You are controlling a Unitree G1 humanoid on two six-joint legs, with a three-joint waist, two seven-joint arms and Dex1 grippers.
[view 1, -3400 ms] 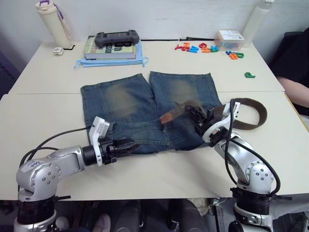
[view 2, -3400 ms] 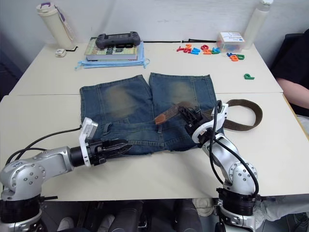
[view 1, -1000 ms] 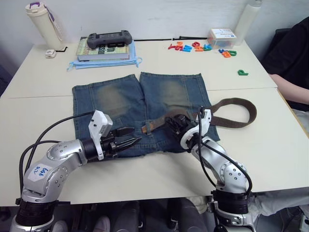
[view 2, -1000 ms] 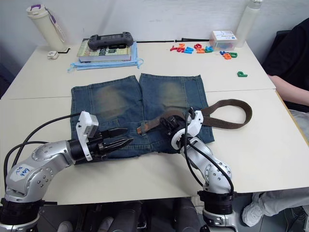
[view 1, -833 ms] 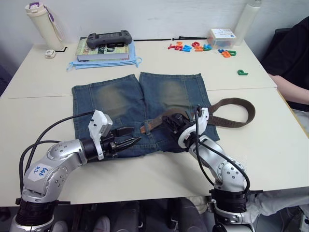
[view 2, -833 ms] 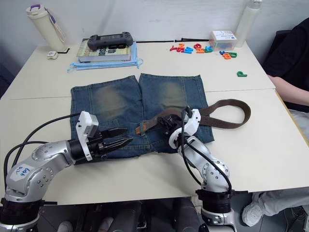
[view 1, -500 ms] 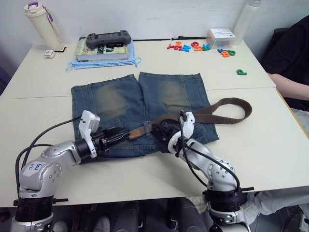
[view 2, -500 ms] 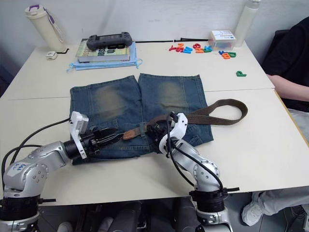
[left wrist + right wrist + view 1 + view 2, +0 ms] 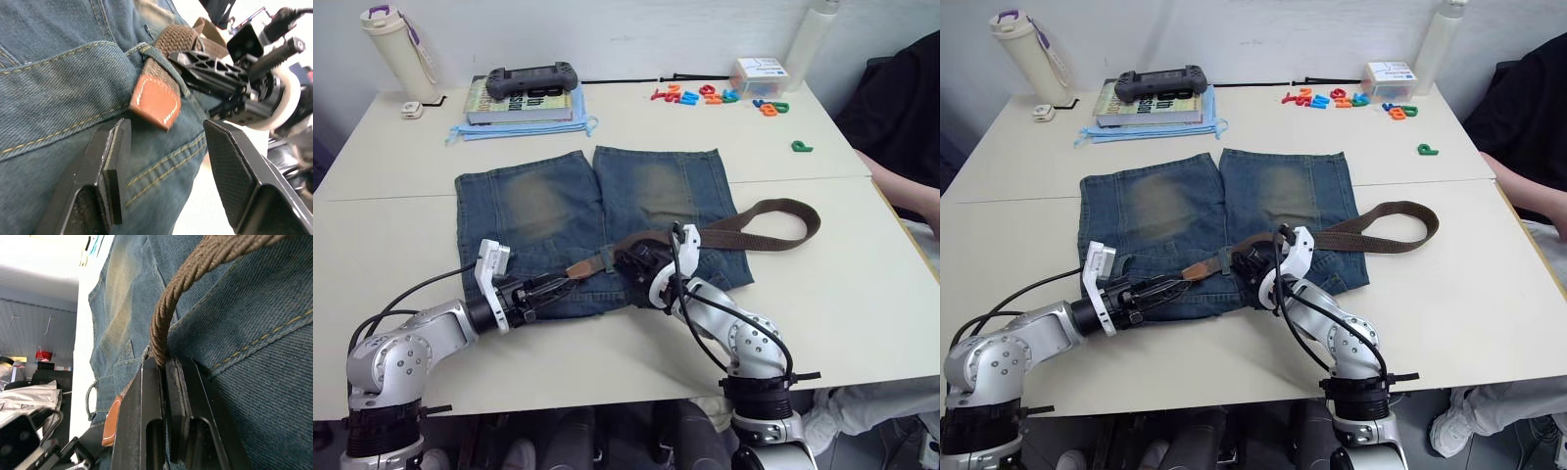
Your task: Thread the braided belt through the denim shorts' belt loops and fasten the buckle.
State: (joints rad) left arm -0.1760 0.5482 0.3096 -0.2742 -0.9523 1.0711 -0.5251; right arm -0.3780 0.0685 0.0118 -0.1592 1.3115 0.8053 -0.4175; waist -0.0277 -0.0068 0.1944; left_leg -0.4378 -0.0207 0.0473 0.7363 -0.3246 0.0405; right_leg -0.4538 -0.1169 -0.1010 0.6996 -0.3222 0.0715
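Observation:
The denim shorts [image 9: 568, 206] lie flat mid-table, waistband toward me. The braided belt [image 9: 759, 209] curves from the right onto the waistband. Its tan tip [image 9: 154, 102] pokes out from under a belt loop [image 9: 161, 61]. My right gripper [image 9: 626, 261] is shut on the braided belt [image 9: 164, 328] just behind that loop. My left gripper [image 9: 166, 125] is open, with its fingers [image 9: 111, 161] spread to either side of the tip and just short of it. In the left eye view my left gripper [image 9: 558, 286] lies over the waistband's near edge. The buckle is hidden.
At the back left are a bottle [image 9: 396, 44] and a book with a game controller [image 9: 527, 78] on a blue mask. Coloured letters [image 9: 705, 95] and a white box [image 9: 759, 70] lie back right. A person's arm [image 9: 911, 191] is at the right edge.
My right gripper has carried the belt leftward along the waistband and its tip now sticks out past a loop. My left gripper now lies lower, close to the tip.

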